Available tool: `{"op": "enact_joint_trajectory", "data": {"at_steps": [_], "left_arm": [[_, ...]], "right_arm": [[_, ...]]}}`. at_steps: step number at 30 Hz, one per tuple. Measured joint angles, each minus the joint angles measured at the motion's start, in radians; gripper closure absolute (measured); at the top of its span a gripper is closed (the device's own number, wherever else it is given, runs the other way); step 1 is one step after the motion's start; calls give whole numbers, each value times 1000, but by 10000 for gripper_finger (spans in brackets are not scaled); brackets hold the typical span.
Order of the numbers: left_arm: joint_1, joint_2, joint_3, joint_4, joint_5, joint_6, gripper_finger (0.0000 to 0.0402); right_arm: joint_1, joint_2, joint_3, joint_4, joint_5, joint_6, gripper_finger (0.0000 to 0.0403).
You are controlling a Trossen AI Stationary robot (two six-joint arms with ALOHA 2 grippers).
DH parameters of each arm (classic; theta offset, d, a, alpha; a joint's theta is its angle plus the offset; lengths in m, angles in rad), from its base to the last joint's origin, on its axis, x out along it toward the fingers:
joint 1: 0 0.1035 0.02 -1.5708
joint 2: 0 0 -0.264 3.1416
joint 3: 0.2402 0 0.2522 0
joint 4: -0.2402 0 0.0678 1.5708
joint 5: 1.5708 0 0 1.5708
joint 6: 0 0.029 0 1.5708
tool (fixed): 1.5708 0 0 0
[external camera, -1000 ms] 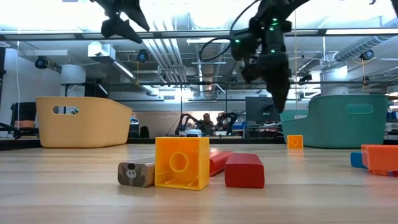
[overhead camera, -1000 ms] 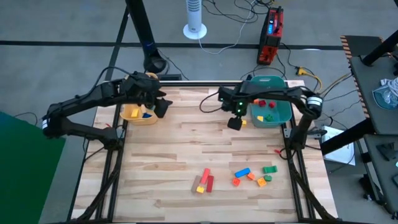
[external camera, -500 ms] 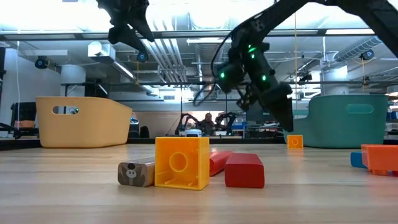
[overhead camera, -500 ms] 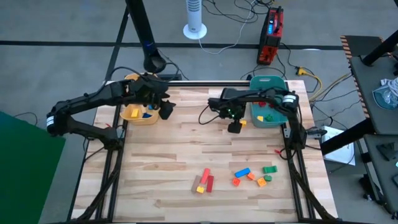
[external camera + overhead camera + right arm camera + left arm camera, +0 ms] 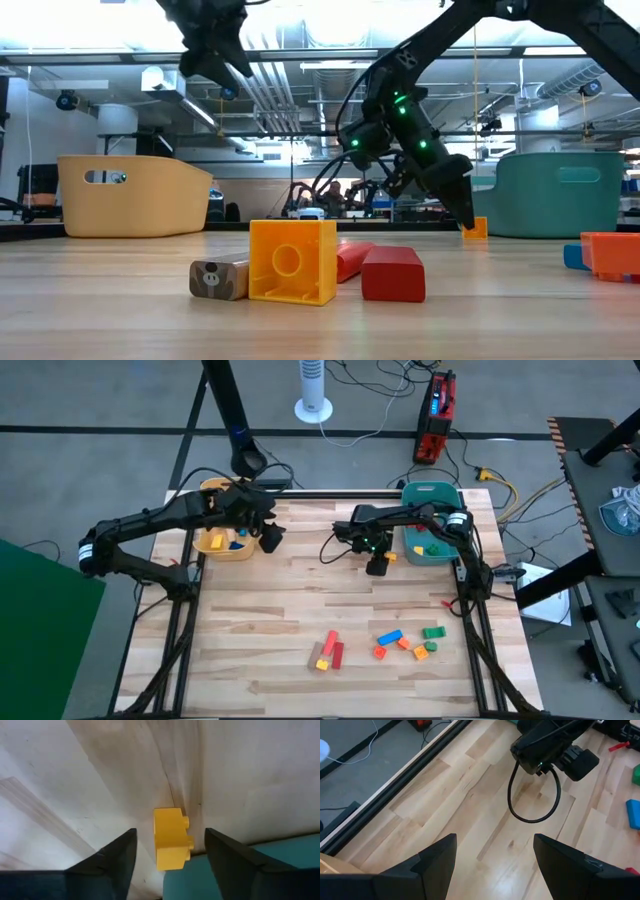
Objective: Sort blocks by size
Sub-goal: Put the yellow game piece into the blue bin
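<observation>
Blocks (image 5: 403,642) lie scattered on the wooden table (image 5: 300,610).

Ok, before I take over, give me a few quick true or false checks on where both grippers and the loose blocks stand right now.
1. The right gripper is open above a small yellow block beside the teal bin. True.
2. The left gripper holds a block. False: it is open and empty, near the yellow bin.
3. The teal bin is empty. False: blocks lie in it.
4. Loose blocks lie on the table in its near half. True.
</observation>
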Motion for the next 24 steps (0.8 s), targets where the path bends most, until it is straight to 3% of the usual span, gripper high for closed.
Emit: {"op": "enact_joint_trajectory", "data": {"at_steps": [16, 24], "left_arm": [[1, -4, 0, 32, 0, -1, 150], [1, -4, 0, 32, 0, 5, 150]], "right_arm": [[0, -18, 21, -32, -13, -15, 386], [6, -122, 126, -84, -126, 88, 391]]}}
